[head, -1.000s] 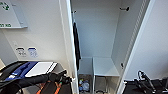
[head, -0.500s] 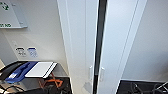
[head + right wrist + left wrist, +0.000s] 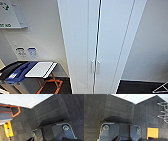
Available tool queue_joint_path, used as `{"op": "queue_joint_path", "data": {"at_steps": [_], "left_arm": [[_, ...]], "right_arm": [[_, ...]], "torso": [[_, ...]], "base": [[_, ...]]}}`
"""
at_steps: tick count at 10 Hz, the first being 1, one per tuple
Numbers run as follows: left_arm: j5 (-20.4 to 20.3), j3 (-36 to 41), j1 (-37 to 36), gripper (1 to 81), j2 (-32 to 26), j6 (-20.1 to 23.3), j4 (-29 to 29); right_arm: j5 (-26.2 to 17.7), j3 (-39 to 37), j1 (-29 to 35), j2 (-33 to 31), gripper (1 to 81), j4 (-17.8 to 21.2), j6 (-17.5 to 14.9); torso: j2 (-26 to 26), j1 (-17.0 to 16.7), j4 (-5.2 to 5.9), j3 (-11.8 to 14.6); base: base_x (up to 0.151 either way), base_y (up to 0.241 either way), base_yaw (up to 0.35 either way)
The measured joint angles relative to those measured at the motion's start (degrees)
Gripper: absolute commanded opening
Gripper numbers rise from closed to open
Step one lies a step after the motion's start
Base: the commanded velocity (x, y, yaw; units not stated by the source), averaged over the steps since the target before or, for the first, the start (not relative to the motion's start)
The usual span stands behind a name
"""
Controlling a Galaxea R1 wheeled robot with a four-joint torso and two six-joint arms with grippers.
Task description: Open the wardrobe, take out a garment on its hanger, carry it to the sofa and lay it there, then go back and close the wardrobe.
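The wardrobe (image 3: 82,45) stands straight ahead in the head view, tall and white. Its two full-height doors are swung together, with only a thin dark slit (image 3: 98,30) between them. The pair of small vertical handles (image 3: 95,66) sits side by side at the meeting edge, low in the view. The doors hide whatever is inside. Both wrist views look down on dark grey carpet (image 3: 119,110) past the robot's own dark plates, and the white wardrobe shows beyond it.
Left of the wardrobe stands a small white-topped table (image 3: 41,69) on an orange frame (image 3: 51,85), with a blue item (image 3: 18,72) beside it. Wall stickers (image 3: 26,52) are above. A white wire frame (image 3: 161,88) lies low right. An orange block (image 3: 152,132) rests on the carpet.
One second ago the wardrobe stood open, showing its inside. Half a second ago the doors were nearly together. Now they meet with just a slit left.
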Motion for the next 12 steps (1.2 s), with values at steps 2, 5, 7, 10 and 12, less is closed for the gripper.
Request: {"op": "queue_joint_path", "data": {"at_steps": [2, 5, 7, 10, 12], "left_arm": [[-4.89, -6.03, 7.74, 81.1, 1.07, 0.04, 4.55], [-12.87, -18.86, 16.81, 81.1, 8.47, 0.21, 10.93], [-17.46, -28.04, 19.52, 81.1, 14.2, 0.56, 14.17], [-22.19, -41.95, 24.87, 81.1, 21.83, 0.61, 18.21], [-24.49, -48.07, 26.95, 81.1, 27.79, 0.63, 20.36]], "right_arm": [[1.91, -8.17, -7.45, 6.31, 81.1, -4.74, -0.6], [7.19, -20.78, -17.57, 16.7, 81.1, -13.02, -1.01], [10.9, -30.42, -21.78, 22.46, 81.1, -17.31, -1.18], [16.07, -45.9, -25.33, 31.09, 81.1, -22.86, -1.32], [19.79, -52.52, -28.26, 38.17, 81.1, -26.6, -1.48]], "torso": [[0.0, -0.02, 0.0, 0.0], [-0.04, -0.07, 0.0, 0.04], [-0.06, -0.13, 0.0, 0.06], [-0.09, -0.18, 0.0, 0.13], [-0.11, -0.2, 0.0, 0.17]], "base": [[0.0, 0.0, 0.0], [0.0, 0.0, 0.0], [0.0, 0.0, 0.0], [0.0, 0.0, 0.0], [0.0, 0.0, 0.0]]}}
